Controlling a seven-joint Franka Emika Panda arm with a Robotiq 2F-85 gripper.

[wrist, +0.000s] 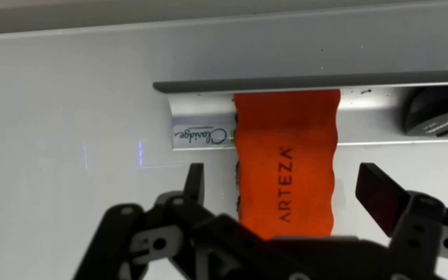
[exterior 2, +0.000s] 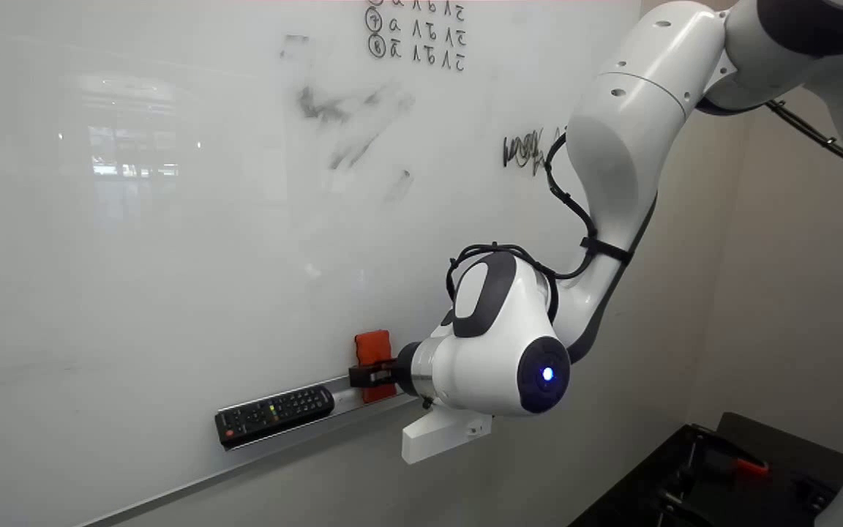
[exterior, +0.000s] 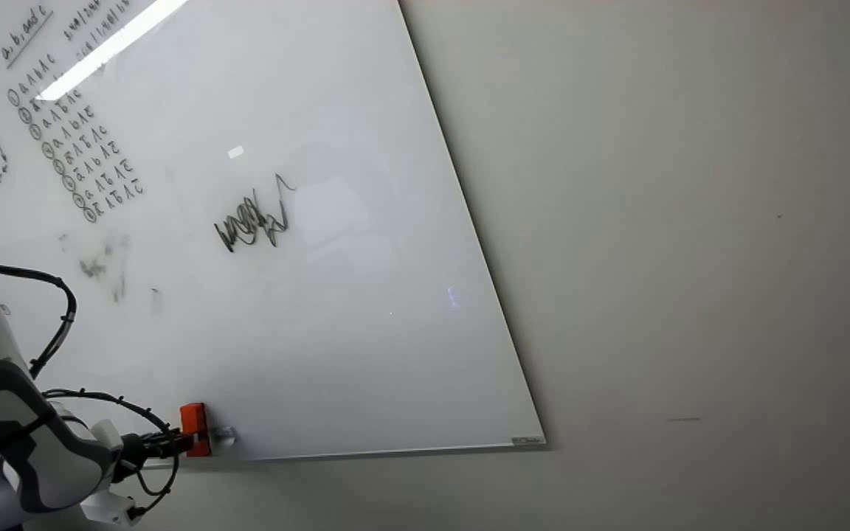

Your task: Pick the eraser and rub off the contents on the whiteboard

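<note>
The orange-red eraser [wrist: 286,128] stands upright on the ledge at the bottom of the whiteboard [exterior: 366,354], its printed face towards the wrist camera. My gripper [wrist: 287,190] is open, one finger on each side of the eraser, with a gap to it on both sides in the wrist view. In both exterior views the gripper [exterior 2: 372,375] is at the eraser [exterior 2: 372,345], partly covering it. The contents, a jagged black scribble [exterior: 251,221], are higher on the board; the arm partly hides the scribble [exterior 2: 522,150] in an exterior view.
A black remote [exterior 2: 275,413] lies on the metal ledge [wrist: 371,124] beside the eraser. Columns of writing [exterior: 78,147] and grey smudges [exterior 2: 323,106] mark the board. Bare wall [exterior: 690,221] borders it. A dark table [exterior 2: 787,446] with clamps stands near the arm.
</note>
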